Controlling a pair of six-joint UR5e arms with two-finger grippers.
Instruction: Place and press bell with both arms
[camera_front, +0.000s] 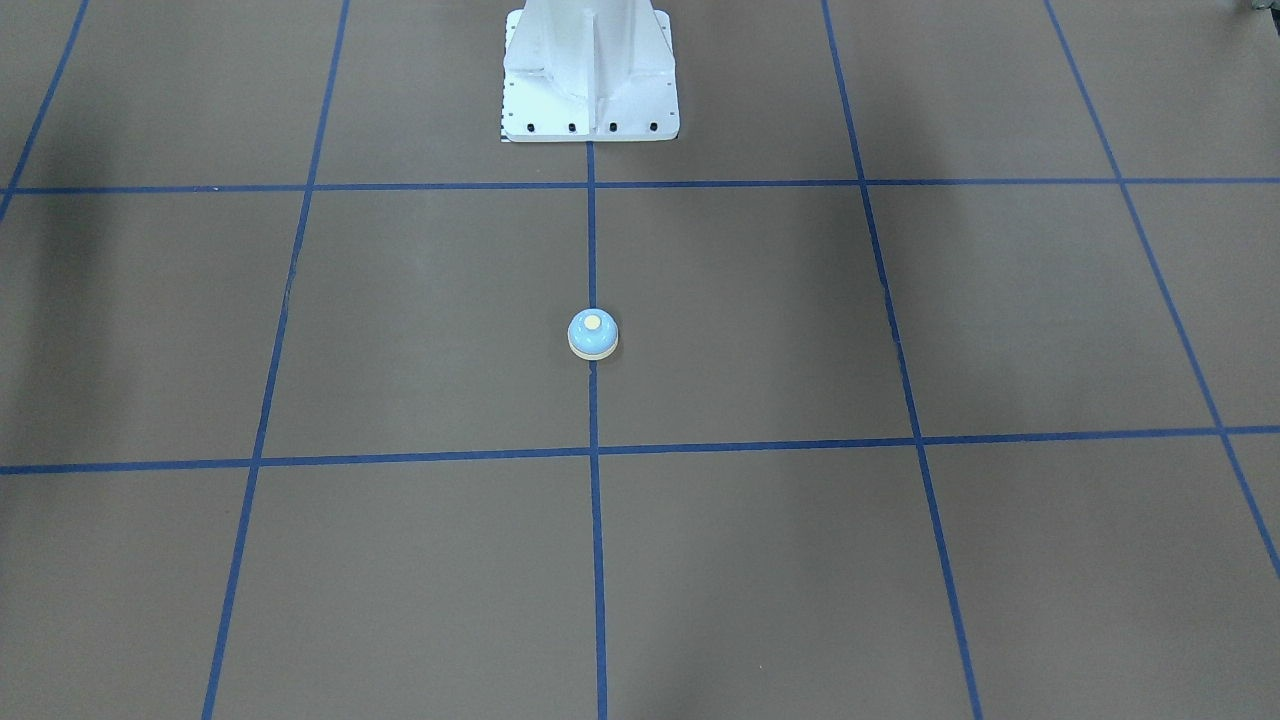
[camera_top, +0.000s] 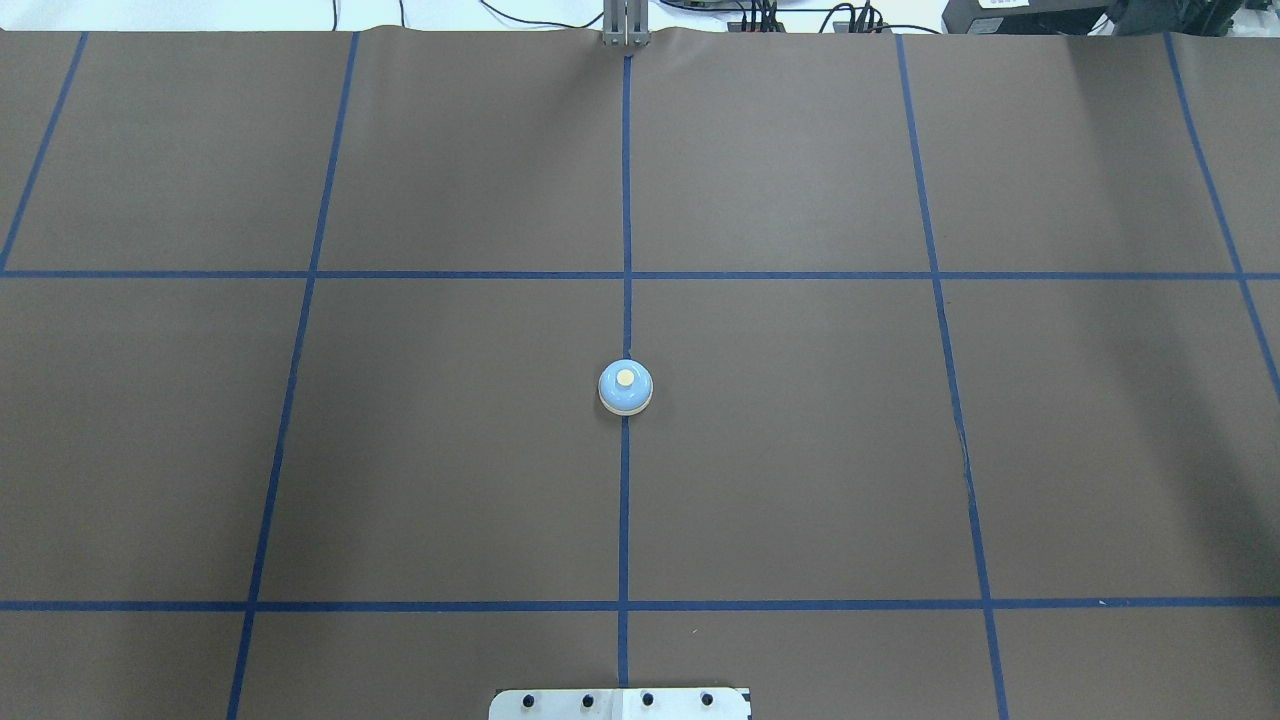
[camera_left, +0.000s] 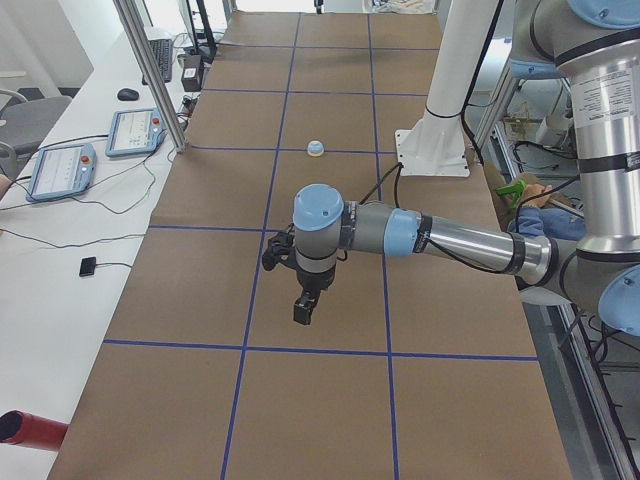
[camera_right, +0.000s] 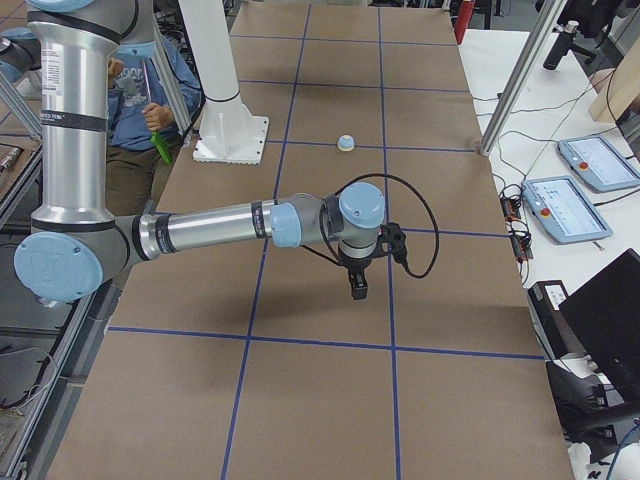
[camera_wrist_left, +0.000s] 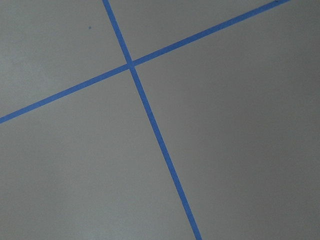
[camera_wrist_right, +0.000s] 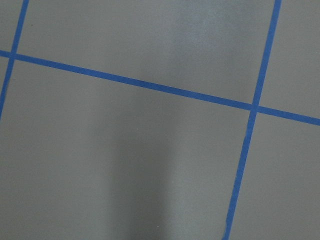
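Brown paper (camera_top: 450, 450) over the table, gridded with blue tape (camera_top: 626, 200). Dead centre of the overhead view: bell (camera_top: 625, 387), upright on the paper, astride the middle tape line, cream button up. Front-facing view: bell (camera_front: 592, 334) at centre again, below the white pedestal base (camera_front: 590, 80) at top centre. Left side view, from left to right: left gripper (camera_left: 305, 308) at mid-frame, pointing down over the paper, then left arm (camera_left: 460, 245) stretching off toward the right edge; bell (camera_left: 316, 148) higher in frame, well apart from that gripper. Right side view: right arm (camera_right: 210, 228) reaching in from the left, right gripper (camera_right: 358, 285) near centre, pointing down, well apart from the bell (camera_right: 346, 143). Jaws of both: cannot tell whether open or closed. Wrist views: paper and crossing tape lines.
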